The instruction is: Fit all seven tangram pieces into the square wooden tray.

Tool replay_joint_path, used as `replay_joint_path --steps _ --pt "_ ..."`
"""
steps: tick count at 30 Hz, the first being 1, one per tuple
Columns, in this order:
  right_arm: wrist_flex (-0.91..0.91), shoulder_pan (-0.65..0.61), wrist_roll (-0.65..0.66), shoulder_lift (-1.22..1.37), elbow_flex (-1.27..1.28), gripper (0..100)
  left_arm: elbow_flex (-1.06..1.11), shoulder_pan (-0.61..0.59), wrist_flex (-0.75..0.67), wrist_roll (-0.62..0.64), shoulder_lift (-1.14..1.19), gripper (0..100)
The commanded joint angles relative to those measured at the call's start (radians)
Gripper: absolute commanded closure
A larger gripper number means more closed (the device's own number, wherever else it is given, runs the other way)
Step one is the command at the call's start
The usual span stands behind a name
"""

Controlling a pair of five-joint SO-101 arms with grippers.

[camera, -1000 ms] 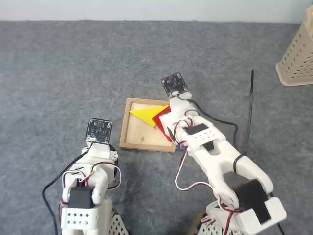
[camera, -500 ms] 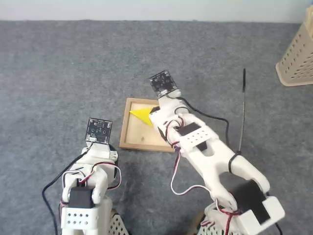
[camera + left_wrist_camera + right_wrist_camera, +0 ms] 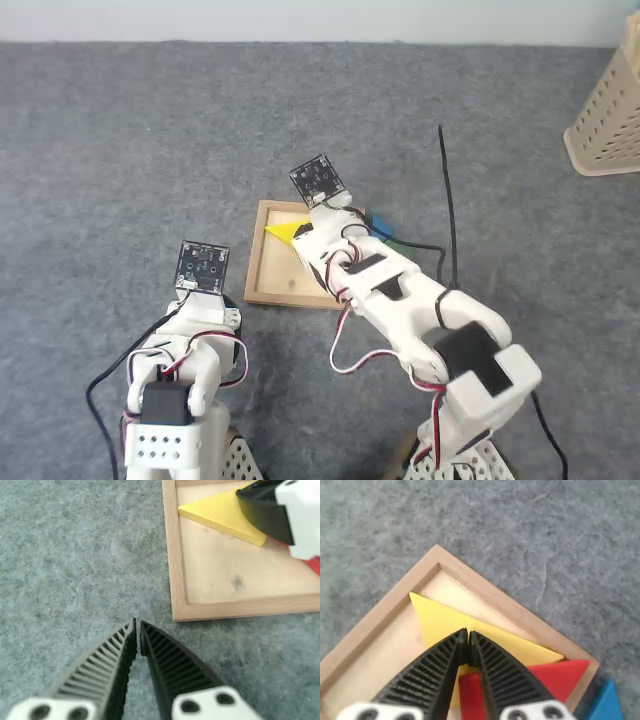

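Right wrist view, looking down past the clenched right end effector (image 3: 468, 632), tips together with nothing between them, set over the large yellow wooden triangle (image 3: 437, 622) lying flat inside the square wooden tray (image 3: 385, 605). Touching that yellow triangle toward one tray corner, a red wooden triangle (image 3: 545, 680); just outside the same corner, on the grey felt-covered bench (image 3: 570, 530), a blue wooden piece (image 3: 607, 705), with a green piece (image 3: 400, 245) beside it in the high view. Much of the tray floor bare. Above the felt just beside the tray's rim, the left end effector (image 3: 137, 625), likewise closed and empty. Well apart at the bench's edge, a beige perforated basket (image 3: 605, 110). Judged by look: thin, rigid, lightweight pieces with smooth painted faces, apt to slide readily on the tray's bare wood and to drag on the felt; no risk of bending, little of breakage. Probably best nudged flat with closed tips against an edge, or pinched across two opposite edges near the middle, given the scant height offered by a flat-lying piece. Contact between the right tips and the yellow triangle impossible to confirm.
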Motion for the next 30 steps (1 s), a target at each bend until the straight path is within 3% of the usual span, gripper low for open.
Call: replay_joint_path --steps 1,9,15,25,30 --pt "-0.024 -0.005 0.023 0.031 -0.091 99.1 -0.005 -0.005 0.005 0.009 -0.003 99" --pt "-0.024 0.061 0.023 0.133 -0.201 99.1 -0.005 -0.006 0.005 0.009 -0.003 99" --pt "-0.024 0.09 0.023 0.059 -0.189 99.1 -0.005 -0.006 0.005 0.009 -0.003 99" --pt "-0.024 0.045 0.021 -0.429 0.181 99.1 -0.005 -0.006 0.005 0.009 -0.003 99" --pt "-0.024 -0.071 0.025 -0.604 0.43 99.0 -0.005 -0.006 0.005 0.009 -0.003 99"
